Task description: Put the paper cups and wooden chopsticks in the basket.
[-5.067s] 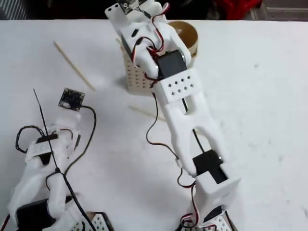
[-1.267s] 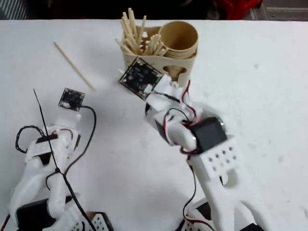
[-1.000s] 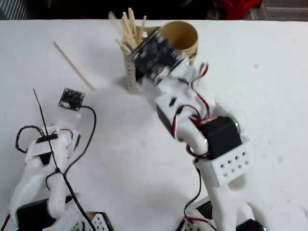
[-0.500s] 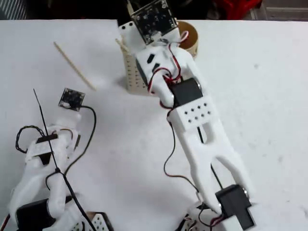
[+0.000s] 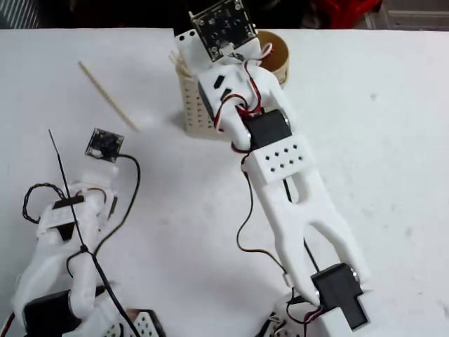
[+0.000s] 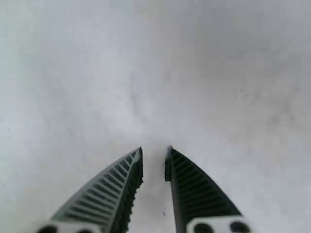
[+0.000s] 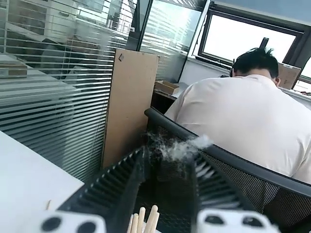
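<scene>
So the right gripper (image 7: 169,158), having swung over the basket (image 5: 196,112), is hanging open, seemingly empty; one chopstick (image 5: 105,93) is waiting.

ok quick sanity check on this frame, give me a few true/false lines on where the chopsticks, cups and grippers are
1. One thin wooden chopstick lies on the white table, apart from the cream perforated basket. True.
2. The right arm is stretched out over the basket. True.
3. The left gripper holds a chopstick. False: nothing is between its fingers, with bare table under it.
4. A paper cup lies loose in the middle of the table. False: the brown paper cup is at the far end in the basket, partly under the right arm.
5. The right gripper is open. True.
</scene>
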Controlling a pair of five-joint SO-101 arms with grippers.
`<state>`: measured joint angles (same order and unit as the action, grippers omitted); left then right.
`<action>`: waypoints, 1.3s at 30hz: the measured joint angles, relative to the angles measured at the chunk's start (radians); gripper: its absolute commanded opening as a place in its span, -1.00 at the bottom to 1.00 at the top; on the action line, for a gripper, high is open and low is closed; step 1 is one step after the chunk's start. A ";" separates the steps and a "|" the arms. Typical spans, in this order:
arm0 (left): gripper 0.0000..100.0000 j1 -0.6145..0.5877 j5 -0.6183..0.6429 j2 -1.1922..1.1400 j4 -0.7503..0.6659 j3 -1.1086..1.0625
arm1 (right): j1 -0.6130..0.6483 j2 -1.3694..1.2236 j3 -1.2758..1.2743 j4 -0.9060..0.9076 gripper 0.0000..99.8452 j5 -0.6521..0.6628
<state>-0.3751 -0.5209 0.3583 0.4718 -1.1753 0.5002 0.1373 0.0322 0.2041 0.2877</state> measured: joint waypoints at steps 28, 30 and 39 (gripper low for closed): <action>-0.80 0.000 0.000 0.000 0.000 0.000 | 0.003 0.265 0.000 1.264 -0.97 0.002; -0.80 0.000 0.000 0.000 0.000 0.000 | 0.003 0.287 -0.031 1.323 -0.97 0.002; -0.80 0.018 0.000 0.000 0.037 0.089 | 0.003 0.488 -0.497 1.209 -0.97 0.002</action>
<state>-0.3567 -0.5209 0.3583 0.5086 -1.0863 0.5033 0.6252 -0.4649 1.4131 0.2892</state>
